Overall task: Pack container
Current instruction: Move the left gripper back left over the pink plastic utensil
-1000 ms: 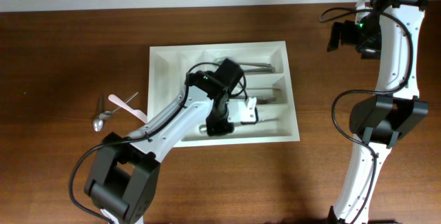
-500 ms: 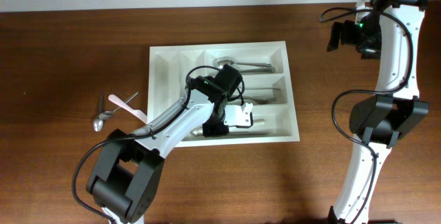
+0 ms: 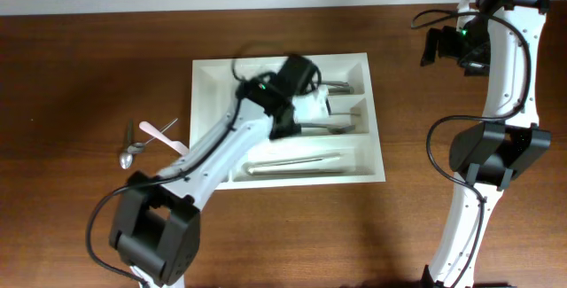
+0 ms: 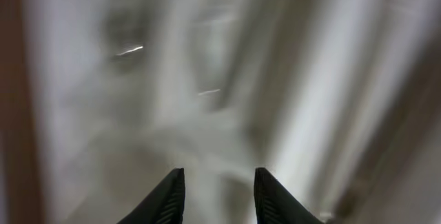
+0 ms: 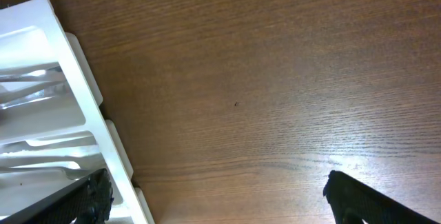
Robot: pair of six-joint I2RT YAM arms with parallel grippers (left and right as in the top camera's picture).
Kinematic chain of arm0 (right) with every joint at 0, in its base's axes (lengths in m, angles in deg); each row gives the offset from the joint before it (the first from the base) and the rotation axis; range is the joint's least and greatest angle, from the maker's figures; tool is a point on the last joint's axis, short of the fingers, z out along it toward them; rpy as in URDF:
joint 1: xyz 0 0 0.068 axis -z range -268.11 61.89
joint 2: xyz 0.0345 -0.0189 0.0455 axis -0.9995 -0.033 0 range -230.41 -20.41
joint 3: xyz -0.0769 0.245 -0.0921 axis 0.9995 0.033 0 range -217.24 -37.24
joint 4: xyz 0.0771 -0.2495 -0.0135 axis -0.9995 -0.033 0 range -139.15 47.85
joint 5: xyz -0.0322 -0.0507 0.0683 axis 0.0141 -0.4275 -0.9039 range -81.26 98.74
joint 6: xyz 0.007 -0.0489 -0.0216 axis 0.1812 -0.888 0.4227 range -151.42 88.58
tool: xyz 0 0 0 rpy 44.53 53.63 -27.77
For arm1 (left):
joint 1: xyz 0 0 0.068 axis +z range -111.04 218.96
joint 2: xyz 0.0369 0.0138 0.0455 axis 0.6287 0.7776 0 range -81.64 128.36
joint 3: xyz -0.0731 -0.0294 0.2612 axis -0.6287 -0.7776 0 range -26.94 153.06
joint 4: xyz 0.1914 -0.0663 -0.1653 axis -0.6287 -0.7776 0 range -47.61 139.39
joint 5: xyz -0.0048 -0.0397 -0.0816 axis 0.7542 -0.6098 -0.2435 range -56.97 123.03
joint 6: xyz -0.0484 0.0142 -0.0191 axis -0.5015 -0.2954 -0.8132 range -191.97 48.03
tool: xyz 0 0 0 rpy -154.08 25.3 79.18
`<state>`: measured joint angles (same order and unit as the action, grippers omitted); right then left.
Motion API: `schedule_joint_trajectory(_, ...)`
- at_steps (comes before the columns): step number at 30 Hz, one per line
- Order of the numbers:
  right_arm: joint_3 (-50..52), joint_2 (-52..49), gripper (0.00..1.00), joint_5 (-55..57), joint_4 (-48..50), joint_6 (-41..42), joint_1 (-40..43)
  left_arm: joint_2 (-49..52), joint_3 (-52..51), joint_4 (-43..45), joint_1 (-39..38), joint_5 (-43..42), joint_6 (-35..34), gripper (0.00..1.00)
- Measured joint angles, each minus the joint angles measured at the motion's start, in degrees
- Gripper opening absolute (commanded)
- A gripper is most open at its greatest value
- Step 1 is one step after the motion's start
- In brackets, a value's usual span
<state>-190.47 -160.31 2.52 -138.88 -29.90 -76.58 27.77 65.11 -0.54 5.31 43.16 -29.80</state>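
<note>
A small metal spoon (image 3: 127, 154) and a pale flat stick (image 3: 166, 136) lay side by side on the brown wooden table (image 3: 71, 75), just left of the container (image 3: 209, 102). The white tray sat near the middle of the table with its two narrow upright compartments on the left and three long compartments stacked to the right. A long metal piece (image 3: 292, 164) lay alone in the nearest long compartment. More cutlery (image 3: 344, 127) rested in the middle one, and a further metal utensil (image 3: 344, 85) lay in the farthest.

The left arm (image 3: 217, 146) reached up from the near edge of the table and across the tray. The left gripper (image 3: 321, 107) hung over the divider between the far and middle long compartments. The left wrist view was heavily blurred, but its two dark fingertips (image 4: 172, 195) appeared to stand apart with nothing between them, above what looked like the white tray.

At the right of the table, well apart from the container, the right arm (image 3: 505, 75) stood upright. The right gripper (image 3: 434, 47) was held over bare wood beyond the tray's far right corner. In the right wrist view its fingers (image 5: 89, 200) were spread wide and held nothing. The tray's right rim and the ends of the cutlery showed at the left of that view.
</note>
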Motion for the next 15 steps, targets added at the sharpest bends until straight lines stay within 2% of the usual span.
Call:
schedule_joint_trajectory(2, 0.0, 0.0, 0.99, 0.0, 0.0, 0.0, 0.0, 0.0, 2.3, 0.2, 2.1, 2.8, -3.7, 0.41)
schedule_joint_trajectory(4, 0.0, 0.0, 0.99, 0.0, 0.0, 0.0, 0.0, 0.0, 3.6, 0.3, 5.5, 4.7, -8.3, 0.50)
schedule_joint_trajectory(5, 0.0, 0.0, 0.99, 0.0, 0.0, 0.0, 0.0, 0.0, 3.9, 0.3, 7.6, 5.5, -10.9, 0.51)
schedule_joint_trajectory(7, 0.0, 0.0, 0.99, 0.0, 0.0, 0.0, 0.0, 0.0, 3.9, -0.5, 12.4, 6.5, -17.6, 0.52)
schedule_joint_trajectory(9, 0.0, 0.0, 0.99, 0.0, 0.0, 0.0, 0.0, 0.0, 3.9, -1.9, 18.0, 6.5, -24.4, 0.57)
schedule_joint_trajectory(11, 0.0, 0.0, 0.99, 0.0, 0.0, 0.0, 0.0, 0.0, 3.9, -3.2, 23.5, 5.1, -30.0, 0.57)
schedule_joint_trajectory(13, 0.0, 0.0, 0.99, 0.0, 0.0, 0.0, 0.0, 0.0, 3.9, -4.3, 29.1, 1.9, -33.9, 0.51)
schedule_joint_trajectory(15, 0.0, 0.0, 0.99, 0.0, 0.0, 0.0, 0.0, 0.0, 3.9, -5.0, 33.7, -2.9, -36.7, 0.55)
